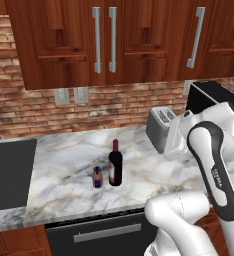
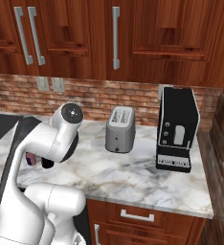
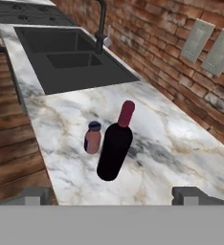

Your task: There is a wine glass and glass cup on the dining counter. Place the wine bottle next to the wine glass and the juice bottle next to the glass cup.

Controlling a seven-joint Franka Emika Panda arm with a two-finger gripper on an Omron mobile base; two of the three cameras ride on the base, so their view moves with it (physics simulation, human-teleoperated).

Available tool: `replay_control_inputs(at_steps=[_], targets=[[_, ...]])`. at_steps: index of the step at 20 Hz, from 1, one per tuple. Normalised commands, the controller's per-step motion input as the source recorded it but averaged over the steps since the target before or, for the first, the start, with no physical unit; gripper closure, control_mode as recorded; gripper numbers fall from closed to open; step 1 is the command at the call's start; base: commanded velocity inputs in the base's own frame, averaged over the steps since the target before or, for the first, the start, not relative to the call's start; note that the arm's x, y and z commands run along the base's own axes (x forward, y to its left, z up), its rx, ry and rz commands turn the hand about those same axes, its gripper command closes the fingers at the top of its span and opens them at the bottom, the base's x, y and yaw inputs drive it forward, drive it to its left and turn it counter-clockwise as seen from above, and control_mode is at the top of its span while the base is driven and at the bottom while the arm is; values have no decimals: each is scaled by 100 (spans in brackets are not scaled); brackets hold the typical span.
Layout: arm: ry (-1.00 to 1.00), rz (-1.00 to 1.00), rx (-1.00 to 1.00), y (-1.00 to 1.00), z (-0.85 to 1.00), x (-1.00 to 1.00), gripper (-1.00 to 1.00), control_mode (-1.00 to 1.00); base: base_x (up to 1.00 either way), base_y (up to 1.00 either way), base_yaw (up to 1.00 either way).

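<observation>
Bottles are standing upright on the marbled counter (image 1: 154, 180) along the brick wall: the wine bottle (image 1: 115, 164), dark with a red neck, and the small pinkish juice bottle (image 1: 97, 177) just beside it, apart from it in the hand view. Both are sitting near the counter's front edge, between the dark sink (image 3: 71, 57) and the grey toaster (image 2: 120, 129). The gripper (image 3: 114, 195) is hovering short of the bottles, its fingers (image 3: 188, 195) spread wide and gripping nothing. A black appliance (image 2: 177, 129) is standing beyond the toaster.
</observation>
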Motion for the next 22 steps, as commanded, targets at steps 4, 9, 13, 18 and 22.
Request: replay_control_inputs(at_steps=[4,9,13,18,22], targets=[[-3,0,4,12,-1,0,-100,-100,0,0,0],[0,0,2,14,-4,0,-100,-100,0,0,0],[0,0,3,16,-5,2,-100,-100,0,0,0],[0,2,7,15,-5,4,-100,-100,0,0,0],[0,6,9,14,-9,8,-100,-100,0,0,0]])
